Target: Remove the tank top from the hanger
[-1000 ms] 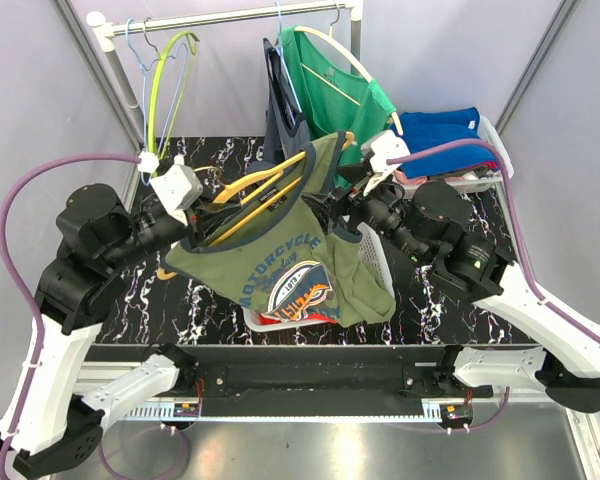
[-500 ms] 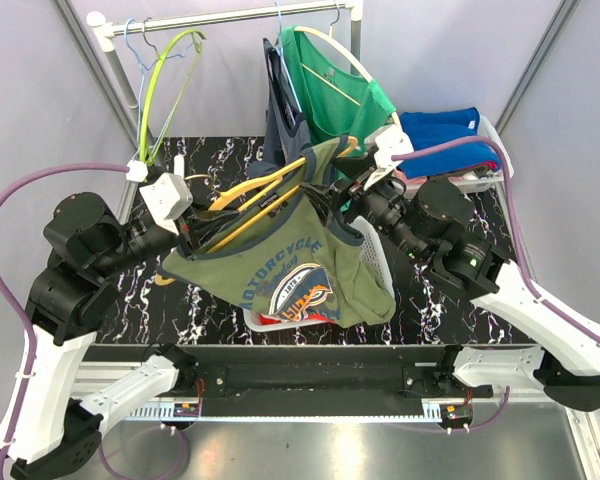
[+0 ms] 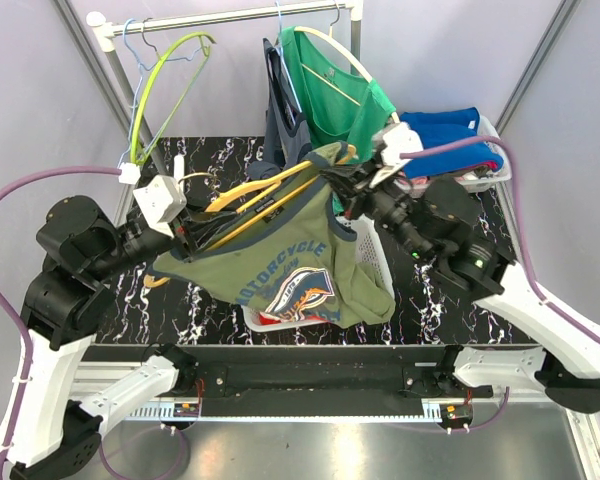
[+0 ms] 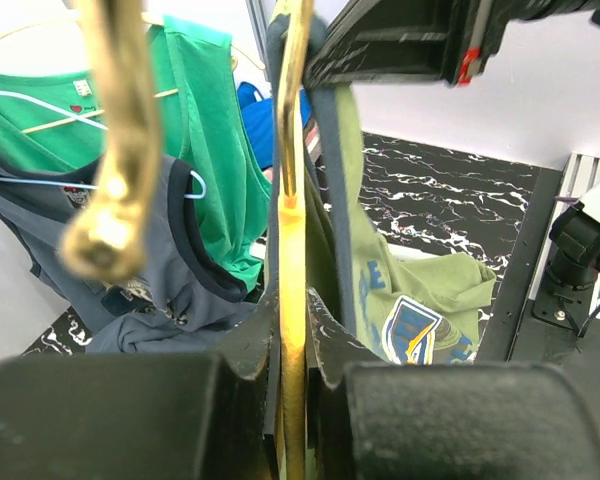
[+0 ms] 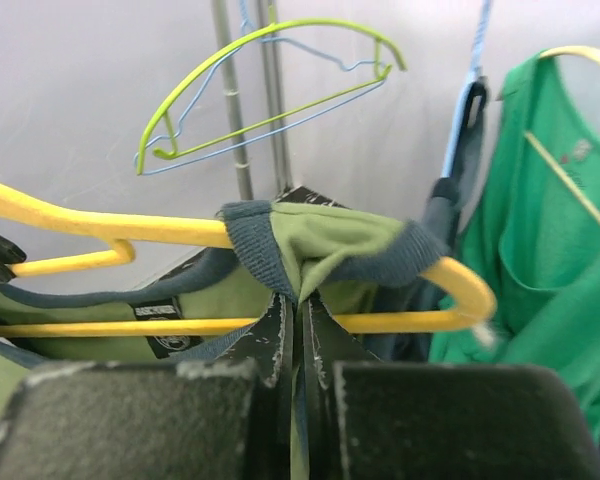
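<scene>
Right end effector (image 5: 298, 312) tight on tank top (image 5: 332, 246) strap; strap atop hanger (image 5: 130, 230)

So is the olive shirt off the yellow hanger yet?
Not yet. A strap of the tank top loops over the yellow hanger, pinched by the right gripper; the left gripper clamps the hanger.

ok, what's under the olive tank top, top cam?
A white basket, its right wall showing, with something red at its near edge. The tank top covers the rest of its contents.
</scene>
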Tool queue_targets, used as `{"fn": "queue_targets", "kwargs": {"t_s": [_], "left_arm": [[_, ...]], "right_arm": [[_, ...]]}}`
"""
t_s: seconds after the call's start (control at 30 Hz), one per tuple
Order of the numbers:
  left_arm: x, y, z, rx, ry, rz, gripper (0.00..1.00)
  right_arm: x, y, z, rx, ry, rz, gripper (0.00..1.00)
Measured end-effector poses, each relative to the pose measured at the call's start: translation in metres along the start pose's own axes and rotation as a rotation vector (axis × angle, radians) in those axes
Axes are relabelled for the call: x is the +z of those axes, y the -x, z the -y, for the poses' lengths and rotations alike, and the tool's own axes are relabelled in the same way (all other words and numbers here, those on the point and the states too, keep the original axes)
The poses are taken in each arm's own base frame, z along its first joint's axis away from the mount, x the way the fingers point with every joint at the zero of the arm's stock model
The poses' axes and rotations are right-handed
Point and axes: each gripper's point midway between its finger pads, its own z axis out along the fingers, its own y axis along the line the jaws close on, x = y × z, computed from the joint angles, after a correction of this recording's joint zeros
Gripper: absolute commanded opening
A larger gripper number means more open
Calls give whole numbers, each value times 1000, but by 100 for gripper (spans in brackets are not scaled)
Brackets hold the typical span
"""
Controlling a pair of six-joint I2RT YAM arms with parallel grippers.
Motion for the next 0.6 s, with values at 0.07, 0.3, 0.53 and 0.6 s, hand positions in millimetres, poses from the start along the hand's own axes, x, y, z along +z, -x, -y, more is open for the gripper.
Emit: {"fn": "queue_targets", "kwargs": {"t_s": [0.07,0.3,0.53,0.6], "left_arm": [[0,1,0,3,0,4,10],[1,5,1,11,-12,20,11],[1,9,2,21,-19,37,11],[1,9,2,20,-17,36,11]], "right_arm": [[-10,8,10,-3,-32,20,0],[-48,51,61,-30,-199,120,0],[-47,47,87,-59,-310,104,0],[-43,39,96,-61,-341,84,0]]}}
